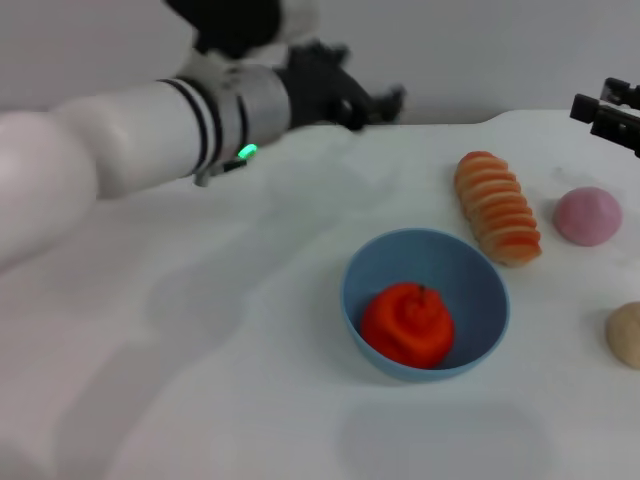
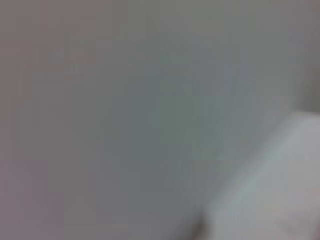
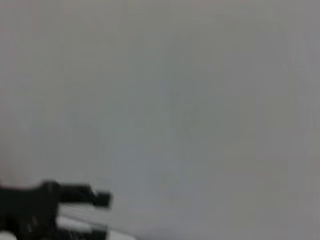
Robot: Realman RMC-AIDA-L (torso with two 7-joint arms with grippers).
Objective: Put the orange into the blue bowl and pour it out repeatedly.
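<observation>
The orange (image 1: 407, 324), red-orange and lumpy with a small stem, lies inside the blue bowl (image 1: 468, 268), which stands upright on the white table just right of the middle. My left gripper (image 1: 385, 103) hangs above the table's far edge, well behind the bowl and clear of it, open and holding nothing. The right wrist view shows that same left gripper (image 3: 102, 215) from afar, its two fingers apart. At the far right edge of the head view, behind the other toys, is my right gripper (image 1: 603, 110). The left wrist view shows only wall and a table corner.
A ridged pale-orange loaf (image 1: 497, 207) lies right behind the bowl. Farther right are a pink ball (image 1: 588, 215) and a tan ball (image 1: 626, 334) at the view's edge. White table (image 1: 200, 340) stretches left and in front of the bowl.
</observation>
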